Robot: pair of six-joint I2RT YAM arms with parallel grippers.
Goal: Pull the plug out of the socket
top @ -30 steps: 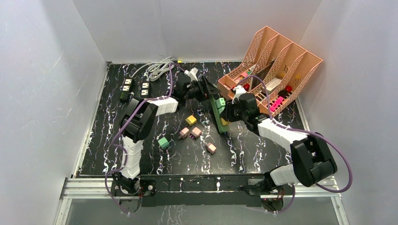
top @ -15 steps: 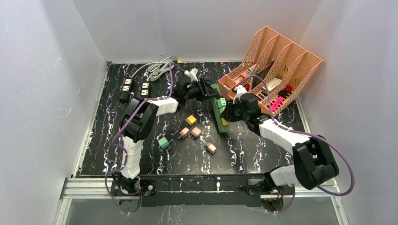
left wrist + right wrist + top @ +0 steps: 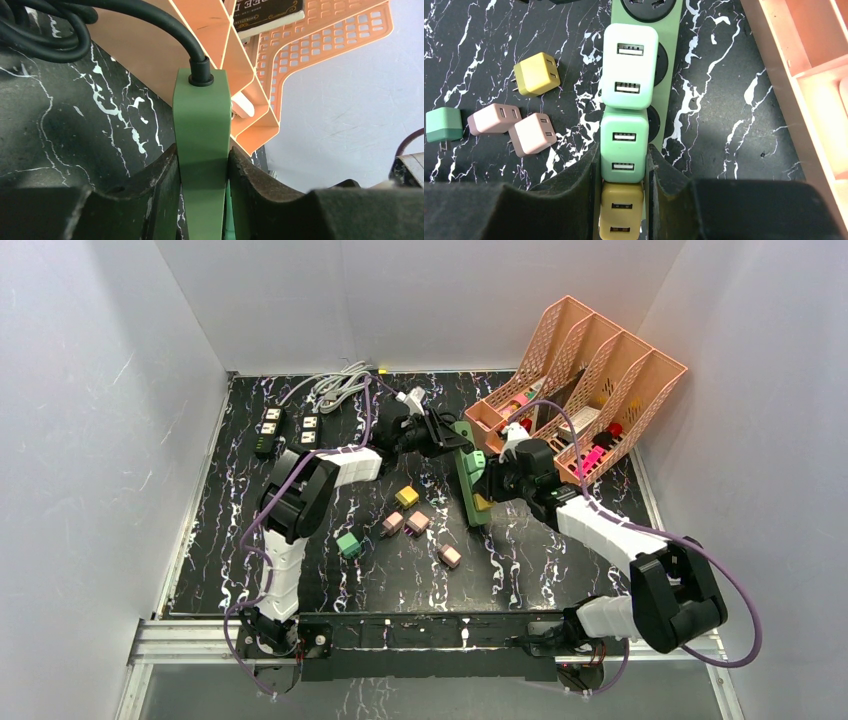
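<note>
We are at the gripping step: both holds look set, and the pull itself is not yet done. The power strip (image 3: 672, 75) is held above the table (image 3: 719, 115) beside the orange file rack (image 3: 590, 365). The left jaws are clamped on the strip's cord end, one on each flank, just below where the black cord (image 3: 150, 20) enters. The right jaws are closed narrow on the middle green plug (image 3: 623, 145). That plug sits seated in the strip between a pale mint plug (image 3: 629, 65) and a yellow plug (image 3: 621, 210), touching both. Several loose plugs (image 3: 536, 74) lie on the table to one side. Next, we judge, the right arm must draw straight away from the strip's face while the left holds the strip firm. Any sideways twist could jam the prongs or drag the neighbours.
</note>
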